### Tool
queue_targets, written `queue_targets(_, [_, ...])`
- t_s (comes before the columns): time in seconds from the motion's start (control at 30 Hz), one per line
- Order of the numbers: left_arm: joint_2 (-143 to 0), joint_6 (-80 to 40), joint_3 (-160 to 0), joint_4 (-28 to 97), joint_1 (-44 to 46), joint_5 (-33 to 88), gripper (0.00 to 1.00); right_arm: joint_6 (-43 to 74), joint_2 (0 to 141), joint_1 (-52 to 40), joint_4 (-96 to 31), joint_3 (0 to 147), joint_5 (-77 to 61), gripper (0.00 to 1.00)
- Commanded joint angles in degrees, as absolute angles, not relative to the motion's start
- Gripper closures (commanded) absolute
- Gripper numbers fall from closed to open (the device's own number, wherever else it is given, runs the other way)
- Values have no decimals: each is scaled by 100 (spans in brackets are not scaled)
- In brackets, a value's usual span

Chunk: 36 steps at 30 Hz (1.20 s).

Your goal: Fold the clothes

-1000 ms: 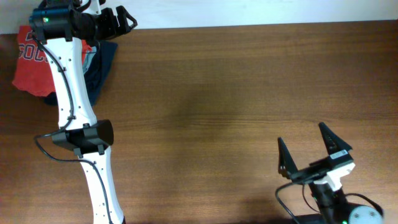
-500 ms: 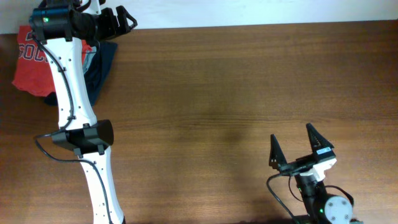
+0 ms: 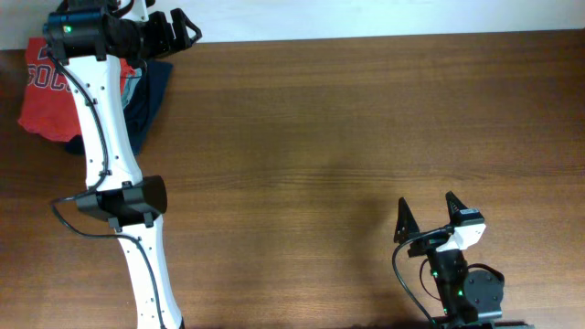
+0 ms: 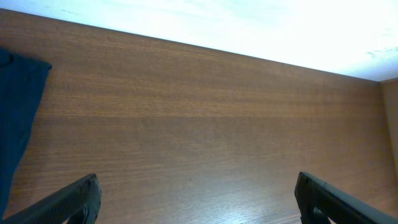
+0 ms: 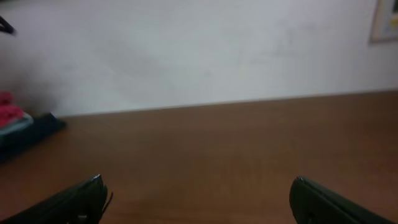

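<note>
The clothes point(image 3: 44, 102) lie bunched at the table's far left corner: an orange-red T-shirt with navy-and-white lettering, partly under my left arm. They also show as a red patch point(image 5: 9, 112) far off in the right wrist view. My left gripper point(image 3: 192, 29) hovers open at the back edge, just right of the pile, over bare wood point(image 4: 198, 186). My right gripper point(image 3: 427, 203) stands open near the front right, far from the clothes, with nothing between its fingers point(image 5: 198, 183).
A dark navy garment point(image 3: 151, 96) lies against the orange-red shirt, its edge point(image 4: 15, 106) showing in the left wrist view, with a pale grey piece point(image 3: 133, 87) between them. My left arm point(image 3: 105, 137) stretches from the front edge to the back. Brown wooden table point(image 3: 320, 137); white wall behind.
My right gripper has drawn back toward the front edge and slightly left, its fingers tilting up and staying open. The left arm and the clothes have not moved.
</note>
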State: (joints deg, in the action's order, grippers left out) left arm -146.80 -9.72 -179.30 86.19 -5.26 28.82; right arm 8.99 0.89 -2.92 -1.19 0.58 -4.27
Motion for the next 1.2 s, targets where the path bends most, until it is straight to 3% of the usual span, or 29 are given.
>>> queue_targets(0.0, [-14658, -978, -17922, 8619, -539, 2840, 1, 928, 21, -259, -355, 32, -73, 2])
queue_targets(1.17, [-14658, -978, -17922, 8619, -539, 2840, 1, 928, 32, -255, -447, 32, -78, 2])
